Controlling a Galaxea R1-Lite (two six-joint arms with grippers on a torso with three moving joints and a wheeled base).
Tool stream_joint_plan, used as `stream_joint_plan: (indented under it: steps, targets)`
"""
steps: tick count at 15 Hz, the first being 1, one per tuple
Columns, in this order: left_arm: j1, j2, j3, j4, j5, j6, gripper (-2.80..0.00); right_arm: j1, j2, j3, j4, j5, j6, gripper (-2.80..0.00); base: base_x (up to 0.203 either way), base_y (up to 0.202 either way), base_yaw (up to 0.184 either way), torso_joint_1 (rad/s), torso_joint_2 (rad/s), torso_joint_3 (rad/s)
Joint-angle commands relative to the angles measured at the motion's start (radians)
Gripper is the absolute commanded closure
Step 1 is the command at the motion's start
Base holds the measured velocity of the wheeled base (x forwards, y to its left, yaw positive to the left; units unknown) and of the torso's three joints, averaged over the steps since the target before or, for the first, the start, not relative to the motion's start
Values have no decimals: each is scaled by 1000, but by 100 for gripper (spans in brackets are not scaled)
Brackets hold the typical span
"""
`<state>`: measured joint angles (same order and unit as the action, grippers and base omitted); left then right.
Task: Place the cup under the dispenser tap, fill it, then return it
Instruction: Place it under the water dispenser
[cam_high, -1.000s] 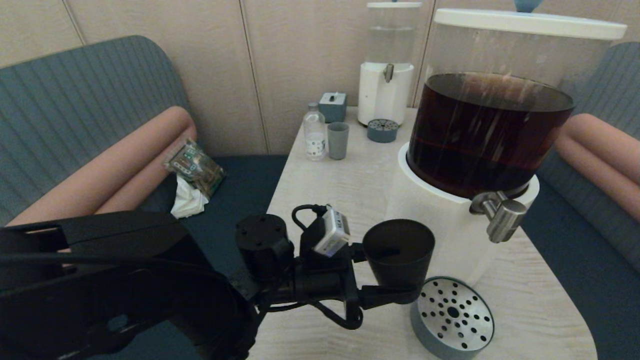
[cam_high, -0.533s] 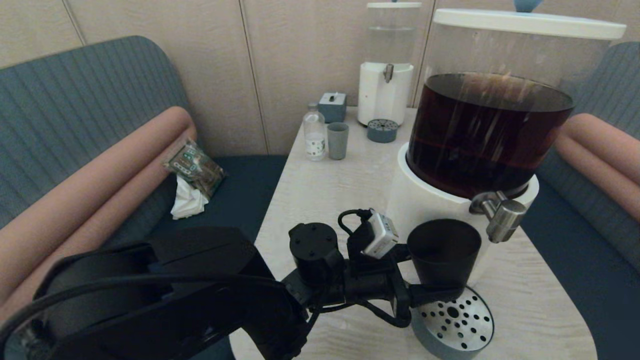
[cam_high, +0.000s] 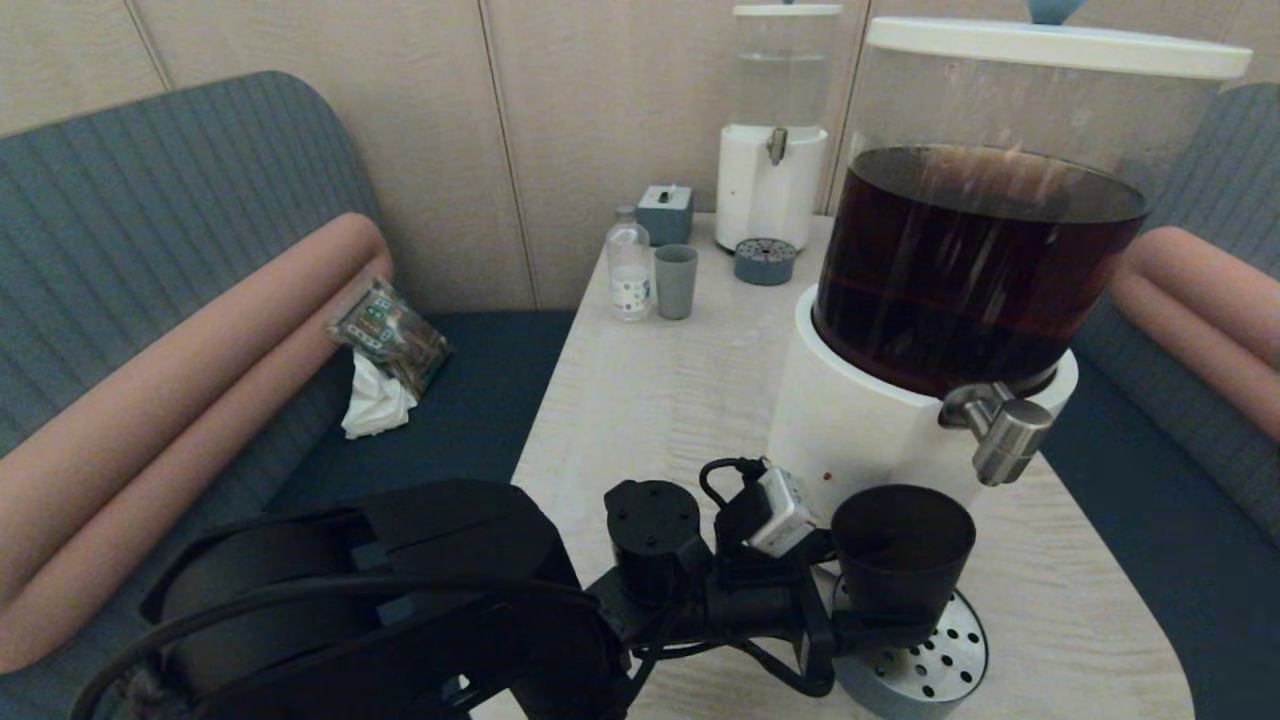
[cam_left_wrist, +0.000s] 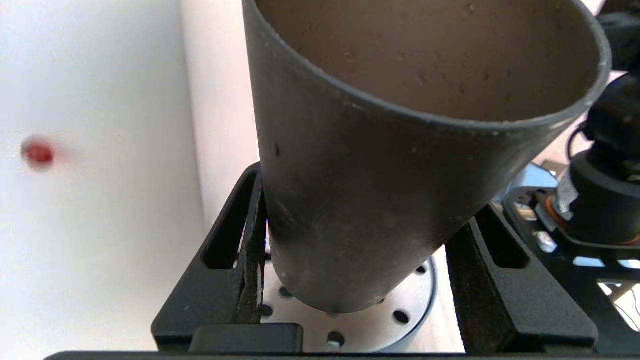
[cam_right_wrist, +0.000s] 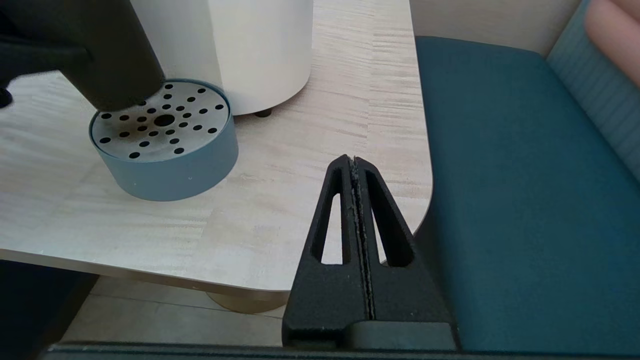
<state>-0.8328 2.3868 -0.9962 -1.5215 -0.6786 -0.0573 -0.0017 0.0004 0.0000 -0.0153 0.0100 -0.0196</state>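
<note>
The left gripper (cam_high: 880, 625) clasps the black cup (cam_high: 903, 555) low on its tapered wall, one finger on each side, as we see most plainly in the left wrist view, where the fingers (cam_left_wrist: 240, 250) flank the cup (cam_left_wrist: 380, 190) near its base. We hold the cup upright with its mouth open upward, over the perforated steel top of the grey-blue drip tray (cam_high: 950, 660). In the right wrist view the cup's foot (cam_right_wrist: 107, 75) sits at about 10 o'clock on the tray (cam_right_wrist: 165, 150), at its edge and not at its centre; whether it touches the plate or hangs just above it we cannot tell.

The dispenser tap (cam_high: 1005, 440), a brushed-steel spigot on the white base (cam_high: 850, 430) of the large dispenser of dark brown liquid (cam_high: 970, 270), lies at about 1 o'clock from the cup in the head view, near it but not over its mouth.

We judge the step in hand to be the first: bringing the cup under the tap. Filling and return are not yet begun, and the cup interior shows no liquid. The next move, in our judgement, calls for a short shift of the cup toward the tray's centre until its mouth sits below the spout, kept upright and clear of the white base, then a steady set-down.

The right gripper (cam_right_wrist: 357, 200) hangs off the table's corner (cam_right_wrist: 400, 200), its fingers pressed together on nothing.
</note>
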Motion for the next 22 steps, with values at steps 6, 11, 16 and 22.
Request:
stream_joint_plan:
  steps: [6, 11, 16, 22]
  targets:
    - [-2, 52, -48, -9, 4, -6, 0, 0, 0, 3, 0, 1, 0, 0, 0, 0, 0, 0, 0, 0]
    - [-2, 78, -75, -9, 5, -10, 0, 0, 0, 3, 0, 1, 0, 0, 0, 0, 0, 0, 0, 0]
    - [-7, 99, -124, -9, 14, -25, 0, 0, 0, 3, 0, 1, 0, 0, 0, 0, 0, 0, 0, 0]
    - [-23, 103, -122, -9, 31, -26, 0, 0, 0, 3, 0, 1, 0, 0, 0, 0, 0, 0, 0, 0]
